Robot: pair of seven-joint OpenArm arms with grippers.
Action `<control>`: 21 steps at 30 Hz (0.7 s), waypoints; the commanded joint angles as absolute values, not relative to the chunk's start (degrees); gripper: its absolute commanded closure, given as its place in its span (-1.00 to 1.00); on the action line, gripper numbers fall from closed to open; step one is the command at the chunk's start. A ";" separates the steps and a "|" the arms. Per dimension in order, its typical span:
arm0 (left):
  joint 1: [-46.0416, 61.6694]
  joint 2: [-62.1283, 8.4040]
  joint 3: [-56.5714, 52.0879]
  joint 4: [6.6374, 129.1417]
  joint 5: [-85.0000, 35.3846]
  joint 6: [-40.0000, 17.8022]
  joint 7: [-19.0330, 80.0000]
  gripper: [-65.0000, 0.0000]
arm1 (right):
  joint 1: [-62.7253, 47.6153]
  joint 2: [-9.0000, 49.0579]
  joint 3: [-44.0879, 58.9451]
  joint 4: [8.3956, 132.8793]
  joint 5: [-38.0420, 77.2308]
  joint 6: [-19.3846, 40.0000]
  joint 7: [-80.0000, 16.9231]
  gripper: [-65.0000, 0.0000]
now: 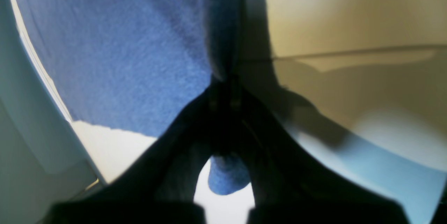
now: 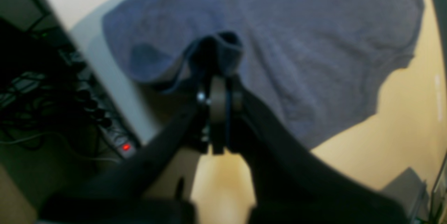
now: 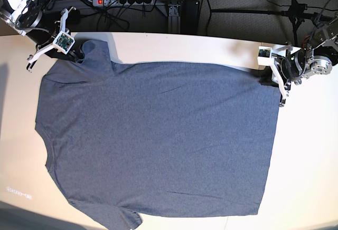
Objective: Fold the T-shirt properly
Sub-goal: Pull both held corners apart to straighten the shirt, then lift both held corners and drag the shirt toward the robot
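Base view gives me the T-shirt [image 3: 158, 140] spread flat on the pale table [image 3: 311, 151], plain heathered blue-grey side up, its hem edge to the right. Farther back, my left gripper [image 1: 227, 77] is raised at the hem corner, clenched on a bunched tuft of soft knit. My right gripper [image 2: 218, 77] is angled down at the neck end, pinching a fold of fabric.
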State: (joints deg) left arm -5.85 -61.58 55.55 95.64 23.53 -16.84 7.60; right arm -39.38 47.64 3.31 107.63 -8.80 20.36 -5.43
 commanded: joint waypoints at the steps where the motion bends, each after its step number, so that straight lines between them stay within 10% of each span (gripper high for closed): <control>1: -6.66 -62.94 53.60 96.51 22.63 -17.41 8.05 1.00 | -39.16 48.75 3.95 108.49 -8.54 21.04 -4.62 1.00; 21: -6.70 -67.02 40.14 99.31 13.50 -25.21 5.28 1.00 | -24.36 50.76 3.95 108.47 0.75 25.93 -9.67 1.00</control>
